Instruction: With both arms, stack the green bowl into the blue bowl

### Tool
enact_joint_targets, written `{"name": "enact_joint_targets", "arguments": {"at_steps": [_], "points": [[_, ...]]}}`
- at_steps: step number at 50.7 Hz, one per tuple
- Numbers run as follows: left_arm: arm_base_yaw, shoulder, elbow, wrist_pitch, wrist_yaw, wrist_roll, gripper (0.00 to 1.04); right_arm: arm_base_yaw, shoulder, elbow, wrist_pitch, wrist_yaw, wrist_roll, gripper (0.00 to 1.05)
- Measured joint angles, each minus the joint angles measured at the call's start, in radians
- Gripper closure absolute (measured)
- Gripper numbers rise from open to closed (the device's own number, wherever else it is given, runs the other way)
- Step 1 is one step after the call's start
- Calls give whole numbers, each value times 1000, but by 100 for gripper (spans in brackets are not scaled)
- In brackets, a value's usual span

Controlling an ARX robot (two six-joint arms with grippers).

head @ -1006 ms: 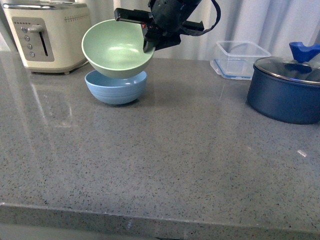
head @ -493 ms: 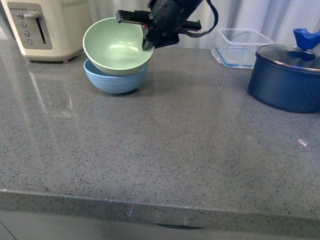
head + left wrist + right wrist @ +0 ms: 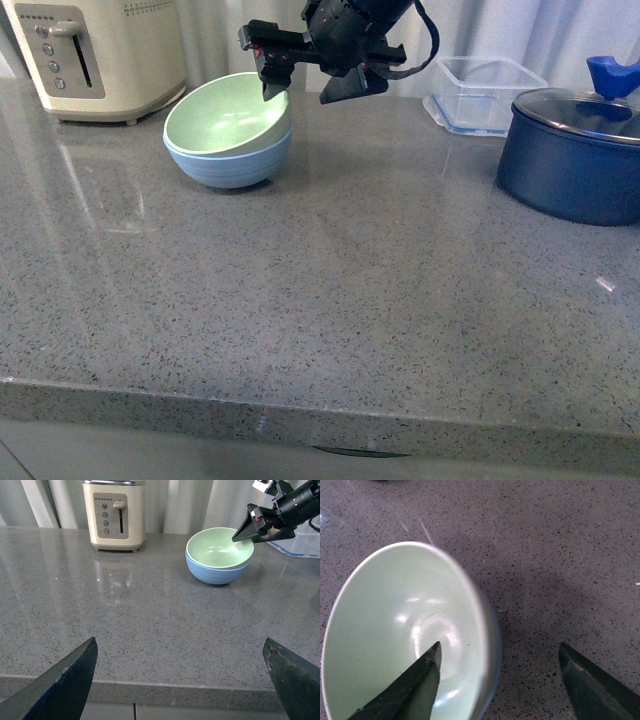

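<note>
Release step, I am judging: the pale mint-green round plastic bowl [image 3: 222,120] is sitting nested in the light sky-blue round matte bowl [image 3: 232,165] on the grey speckled table [image 3: 350,300], my right claw [image 3: 299,92] is hanging open astride their rims, and the next move is calling for a straight lift clear.

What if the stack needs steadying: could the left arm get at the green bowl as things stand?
Probably yes. Only bare counter lies between the open left pincer and the green bowl, nested in the blue bowl. The open right pincer, astride its rim, crowds just the right side.
</note>
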Motion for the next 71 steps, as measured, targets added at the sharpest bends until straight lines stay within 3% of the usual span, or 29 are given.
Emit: {"name": "enact_joint_targets", "arguments": {"at_steps": [5, 6, 8, 14, 25, 46, 55, 59, 71], "points": [[0, 0, 0, 0, 0, 0, 7, -8, -1, 0, -5, 2, 5, 21], [0, 0, 0, 0, 0, 0, 7, -13, -2, 0, -9, 3, 5, 12], [0, 0, 0, 0, 0, 0, 7, -23, -30, -44, 19, 0, 8, 8], [0, 0, 0, 0, 0, 0, 7, -66, -246, -399, 240, -3, 7, 10], [0, 0, 0, 0, 0, 0, 7, -157, -628, -871, 407, 2, -38, 10], [0, 0, 0, 0, 0, 0, 7, -323, -935, -1354, 528, -24, -52, 10], [0, 0, 0, 0, 0, 0, 7, -471, -1244, -1663, 617, -33, -42, 10], [0, 0, 0, 0, 0, 0, 7, -520, -1355, -1808, 640, 24, -60, 10], [0, 0, 0, 0, 0, 0, 7, -530, -1388, -1860, 643, 28, -73, 10]]}}
